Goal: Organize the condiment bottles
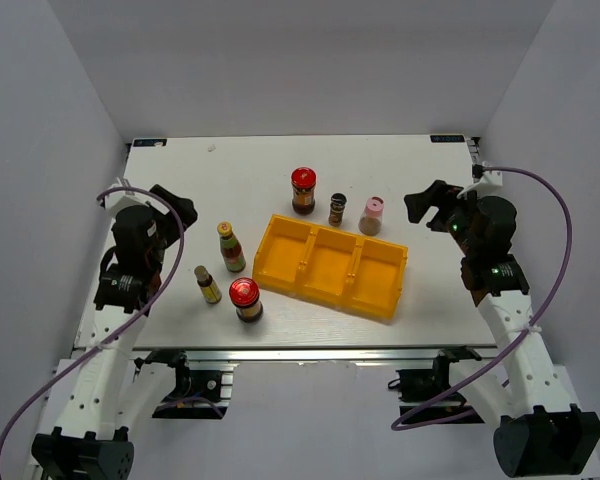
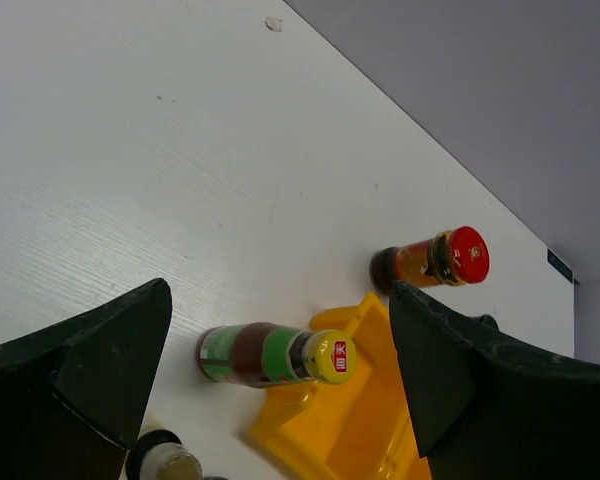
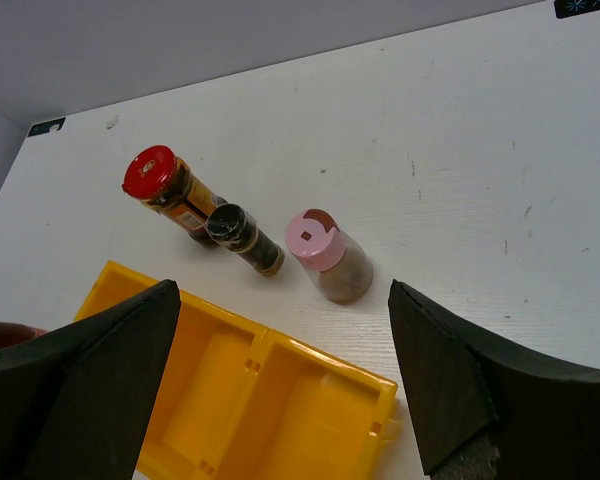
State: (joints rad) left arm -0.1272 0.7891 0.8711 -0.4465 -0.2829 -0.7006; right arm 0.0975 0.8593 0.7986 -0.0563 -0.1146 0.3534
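I see a yellow three-compartment tray [image 1: 330, 270] lying on the white bench [image 1: 220, 175], near its centre, long side running roughly ten to four o'clock. Grey walls [image 1: 310, 60] close the bench at nine, twelve and three o'clock.

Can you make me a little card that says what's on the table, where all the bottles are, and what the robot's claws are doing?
Tray: yellow three-compartment tray, nothing in it
Behind the tray: far red-lidded jar, dark spice jar, pink-lidded shaker, in a row
Left of the tray: taller yellow-capped bottle, shorter yellow-capped bottle, near red-lidded jar
Standing up: all six
Left claw: open, holding nothing
Right claw: open, holding nothing
Bottles put away: none yet
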